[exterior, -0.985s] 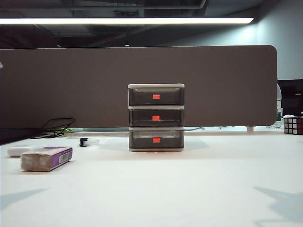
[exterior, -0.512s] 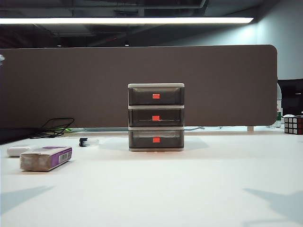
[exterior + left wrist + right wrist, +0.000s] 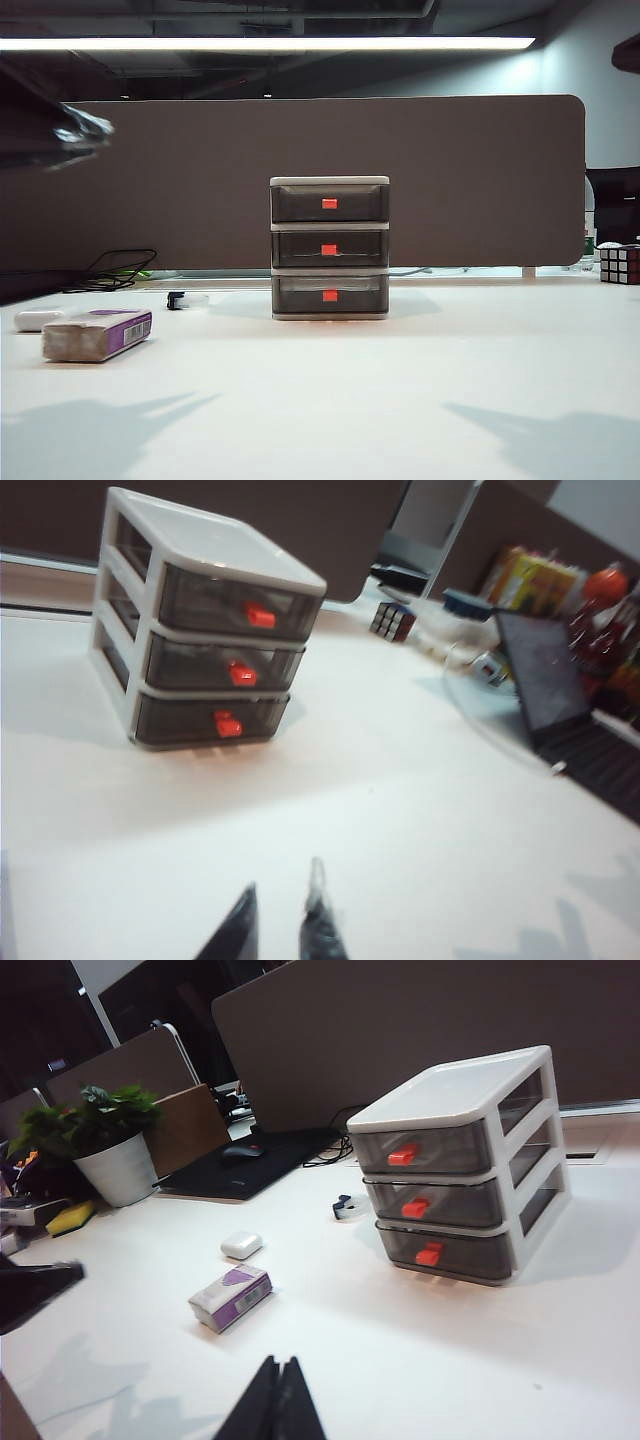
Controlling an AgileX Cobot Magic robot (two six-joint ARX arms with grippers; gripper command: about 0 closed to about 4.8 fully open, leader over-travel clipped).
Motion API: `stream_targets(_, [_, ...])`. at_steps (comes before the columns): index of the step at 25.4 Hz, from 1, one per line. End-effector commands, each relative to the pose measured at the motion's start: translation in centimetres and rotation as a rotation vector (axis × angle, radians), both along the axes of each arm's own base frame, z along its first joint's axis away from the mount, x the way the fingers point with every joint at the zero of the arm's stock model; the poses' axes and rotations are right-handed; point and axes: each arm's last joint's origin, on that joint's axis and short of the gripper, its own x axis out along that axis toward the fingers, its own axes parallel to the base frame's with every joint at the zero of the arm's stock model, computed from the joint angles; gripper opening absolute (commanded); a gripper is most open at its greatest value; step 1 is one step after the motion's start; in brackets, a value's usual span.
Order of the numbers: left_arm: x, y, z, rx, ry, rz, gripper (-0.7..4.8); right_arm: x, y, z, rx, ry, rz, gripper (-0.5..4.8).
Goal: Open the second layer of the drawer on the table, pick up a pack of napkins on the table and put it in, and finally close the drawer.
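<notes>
Drawer (image 3: 329, 248) stands mid-table (image 3: 330, 400), all three tiers shut, second layer (image 3: 329, 249) included.
My left gripper (image 3: 283, 910) hangs above the table in front of the drawer, fingertips slightly parted, holding nothing. My right gripper (image 3: 278, 1392) hangs over the table, tips pressed together, empty. Pack of napkins (image 3: 97, 334) lies left of the drawer, near a white case (image 3: 38, 320).

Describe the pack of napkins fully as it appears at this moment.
The pack of napkins is a soft, brick-shaped pack in a beige-white wrapper with a purple side bearing a white label. It lies flat on the table, left of the drawer in the exterior view, just in front of a small white case. No gripper touches it.
</notes>
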Motion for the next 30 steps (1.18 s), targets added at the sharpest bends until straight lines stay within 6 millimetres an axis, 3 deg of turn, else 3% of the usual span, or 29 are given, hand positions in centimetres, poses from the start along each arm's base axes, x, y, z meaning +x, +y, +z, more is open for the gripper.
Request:
stream_targets(1, [1.3,-1.2,0.9,0.046,-0.016,0.020,0.58,0.1,0.2,0.5,-0.005,-0.005,-0.013,-0.05])
stream_targets(8, [5.4,-5.1,1.7,0.171,-0.048,0.008,0.58,0.9,0.5,1.4,-0.056,0.041,-0.020,-0.05])
stream_targets(13, [8.5,-8.2,1.8,0.160,-0.065,-0.034,0.72,2.4,1.1,2.7,-0.123,0.085,-0.018,-0.05])
stream_targets(17, [9.6,-9.2,2.1,0.155,-0.079,-0.030,0.71,3.9,1.6,3.6,-0.157,0.108,-0.016,-0.05])
stream_targets(22, [10.4,-9.9,3.4,0.127,-0.123,-0.018,0.71,7.9,3.1,4.1,-0.233,0.183,0.011,-0.05])
stream_targets(26, [11.3,-10.7,2.7,0.169,-0.115,-0.017,0.75,9.5,3.7,3.8,-0.228,0.180,0.049,-0.05])
stream_targets(28, [11.9,-11.2,1.9,0.218,-0.109,-0.006,1.29,10.1,3.9,3.5,-0.222,0.184,0.047,-0.05])
stream_targets(30, [12.5,-11.8,0.9,0.247,-0.086,-0.009,2.25,10.4,4.0,3.3,-0.223,0.184,0.047,-0.05])
